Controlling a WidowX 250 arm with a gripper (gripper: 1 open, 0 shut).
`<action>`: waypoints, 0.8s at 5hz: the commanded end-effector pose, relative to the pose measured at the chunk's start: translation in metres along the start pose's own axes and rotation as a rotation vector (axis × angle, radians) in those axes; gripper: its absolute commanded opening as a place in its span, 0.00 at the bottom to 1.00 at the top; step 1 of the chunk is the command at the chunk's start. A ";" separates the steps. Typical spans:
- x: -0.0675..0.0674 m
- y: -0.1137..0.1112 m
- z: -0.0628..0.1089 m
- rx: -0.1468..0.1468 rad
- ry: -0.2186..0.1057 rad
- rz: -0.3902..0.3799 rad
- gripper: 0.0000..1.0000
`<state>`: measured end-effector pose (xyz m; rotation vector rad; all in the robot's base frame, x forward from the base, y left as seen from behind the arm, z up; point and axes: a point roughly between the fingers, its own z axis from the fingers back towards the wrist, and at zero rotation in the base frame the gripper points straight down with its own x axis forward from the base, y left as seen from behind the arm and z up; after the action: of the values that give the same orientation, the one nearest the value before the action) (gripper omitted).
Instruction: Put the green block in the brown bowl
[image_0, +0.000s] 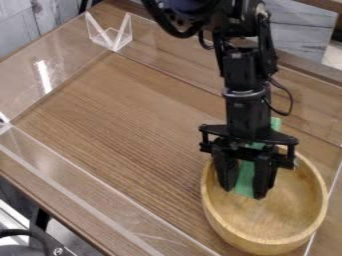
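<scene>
My gripper (250, 181) hangs straight down over the left part of the brown bowl (289, 232), its fingertips inside the rim. The green block (245, 171) stands upright between the dark fingers, which are shut on it; only a strip of green shows between them and a bit behind the wrist. The bowl is a wide shallow tan wooden dish at the table's front right. The block's lower end shows between the fingertips, but whether it touches the bowl floor cannot be told.
The wooden tabletop (127, 110) is fenced by clear acrylic walls (40, 150) on the left and front. A small clear triangular stand (107, 32) sits at the back left corner. The black arm (241, 60) rises above the bowl.
</scene>
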<state>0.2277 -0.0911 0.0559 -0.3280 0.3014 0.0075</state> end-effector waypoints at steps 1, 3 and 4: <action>0.008 -0.003 0.014 -0.011 -0.044 -0.023 0.00; 0.008 -0.002 0.014 -0.014 -0.030 -0.033 0.00; 0.008 -0.002 0.014 -0.015 -0.023 -0.037 0.00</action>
<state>0.2275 -0.0899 0.0558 -0.3369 0.3274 -0.0259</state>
